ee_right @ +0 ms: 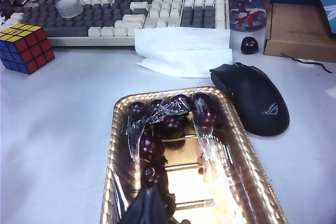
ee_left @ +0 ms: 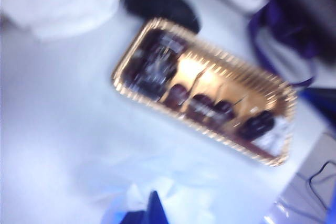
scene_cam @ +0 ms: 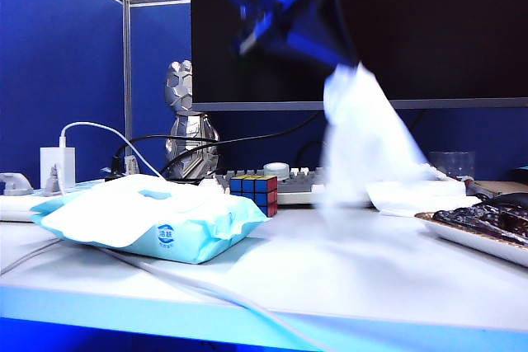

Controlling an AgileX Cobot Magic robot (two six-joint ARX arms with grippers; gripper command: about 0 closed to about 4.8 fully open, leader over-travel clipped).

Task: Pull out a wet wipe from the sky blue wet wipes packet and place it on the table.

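Currently the wet wipe (scene_cam: 363, 133) hangs in the air above the table (scene_cam: 346, 274), pinched at its upper end by the left pincer (scene_cam: 330, 51), whose jaws are closed on it. The left arm reaches in from the upper part of the exterior view, motion-blurred. The sky blue wet wipes packet (scene_cam: 153, 216) lies on the table, well apart to the left. The right pincer (ee_right: 148, 208) sits above the gold tray (ee_right: 252, 177); its jaws are together.

Sky blue packet (scene_cam: 177, 232) with white top; white wipe (scene_cam: 363, 133); white table (scene_cam: 346, 269), blue front edge; multicoloured cube (scene_cam: 254, 191); gold tray (ee_right: 252, 171).
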